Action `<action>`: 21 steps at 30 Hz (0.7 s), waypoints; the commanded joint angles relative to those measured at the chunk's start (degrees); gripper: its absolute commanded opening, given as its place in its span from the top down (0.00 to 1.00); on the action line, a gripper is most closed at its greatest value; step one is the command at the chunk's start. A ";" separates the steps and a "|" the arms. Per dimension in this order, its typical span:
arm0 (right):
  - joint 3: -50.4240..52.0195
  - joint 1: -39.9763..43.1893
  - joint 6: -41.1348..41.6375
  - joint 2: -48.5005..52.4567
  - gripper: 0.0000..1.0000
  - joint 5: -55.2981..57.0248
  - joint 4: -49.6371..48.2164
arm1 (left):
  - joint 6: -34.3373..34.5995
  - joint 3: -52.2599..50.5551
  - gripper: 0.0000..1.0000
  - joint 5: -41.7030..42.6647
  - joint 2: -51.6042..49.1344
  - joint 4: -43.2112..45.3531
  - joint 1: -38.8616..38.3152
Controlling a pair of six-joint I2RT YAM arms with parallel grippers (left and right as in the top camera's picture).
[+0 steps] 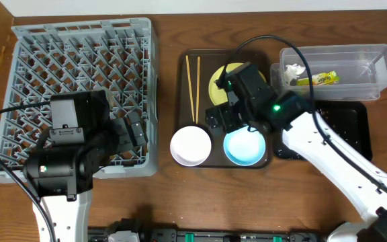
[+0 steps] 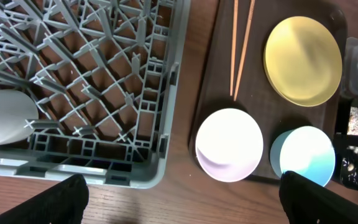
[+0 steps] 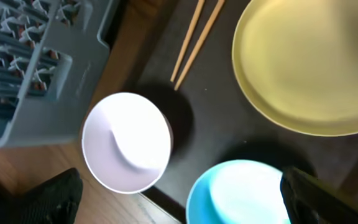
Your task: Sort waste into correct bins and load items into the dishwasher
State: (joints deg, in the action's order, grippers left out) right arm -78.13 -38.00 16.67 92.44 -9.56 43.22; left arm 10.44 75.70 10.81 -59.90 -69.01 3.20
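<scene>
The light blue bowl point(image 1: 245, 148), round and glossy, sits on the brown tray point(image 1: 205, 87) beside the white bowl point(image 1: 191, 145) under the right gripper point(image 3: 182, 202), whose fingers spread wide, holding nothing.

We count one grey dish rack point(image 1: 79, 67), one white cup point(image 2: 2, 118), two bowls (one white bowl point(image 1: 191, 145), one light blue bowl point(image 1: 244, 149)), one yellow plate point(image 2: 303, 60), two chopsticks point(image 1: 193, 84) and one brown serving tray point(image 1: 203, 114). Bins: one clear tub point(image 1: 375, 57), one black tray point(image 1: 351, 128). Waste: one snack wrapper point(image 1: 318, 79), one tissue point(image 1: 291, 70); crumbs point(image 2: 356, 118) too small to count.
</scene>
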 commanded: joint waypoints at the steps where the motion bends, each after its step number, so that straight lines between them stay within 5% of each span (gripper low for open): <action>1: -0.90 1.97 -7.37 -7.32 0.01 0.94 0.66 | -0.79 0.70 0.02 0.15 -0.07 -0.20 -0.17; 11: 3.54 5.73 -19.17 -30.51 0.01 15.74 4.81 | -0.79 0.70 0.02 0.15 -0.07 -0.20 -0.17; 21: 30.29 22.91 -19.50 -54.53 0.01 1.88 -10.36 | -0.79 0.70 0.02 0.15 -0.07 -0.20 -0.17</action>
State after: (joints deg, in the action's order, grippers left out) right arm -54.04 -19.64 -1.56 43.16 -0.95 34.59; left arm 10.44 75.68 10.81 -59.90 -69.04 3.20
